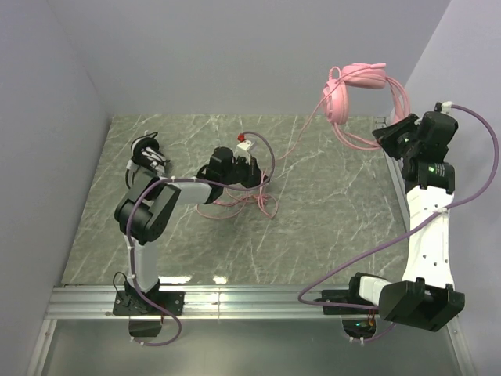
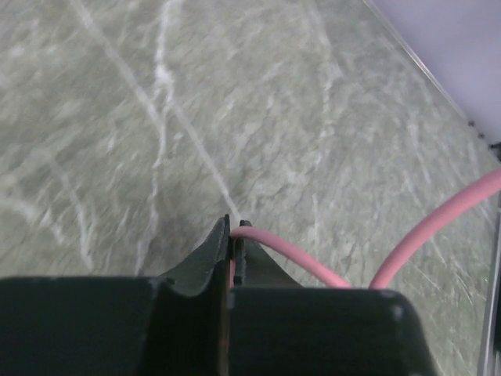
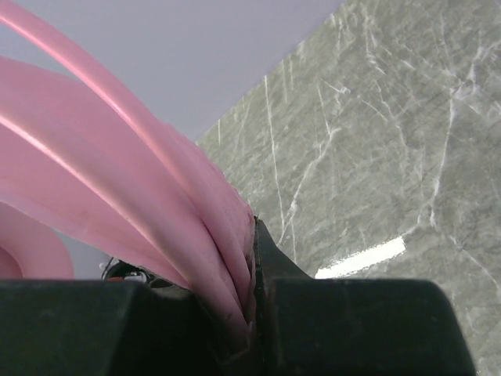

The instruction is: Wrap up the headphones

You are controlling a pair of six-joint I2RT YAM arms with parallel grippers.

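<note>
Pink headset (image 1: 356, 84) hangs raised at the far right of the top view, above the back corner of the green marbled table (image 1: 337, 235), with its pink headband curving down beneath the ear cups. The right gripper (image 1: 389, 133) reaches to the headband from the right, its fingers closed on it. From the headset one strand slopes down and left to the middle of the table, where more of it lies in loose tangled coils. The left gripper (image 1: 257, 176) sits low over that tangle, just above the coils. The black-and-white headset (image 1: 147, 153) lies well apart at the far left, behind the left arm's elbow. From the left wrist, the left gripper (image 2: 233, 232) has its two dark fingers pressed together on a single strand of the pink cable, which bends out to the right over the marble and rises toward the frame's edge. From the right wrist, the right gripper (image 3: 249, 243) pinches the pink headband, a wide flat band with two tubes. The band and tubes are stacked side by side and fan up and left across the pale wall.
</note>
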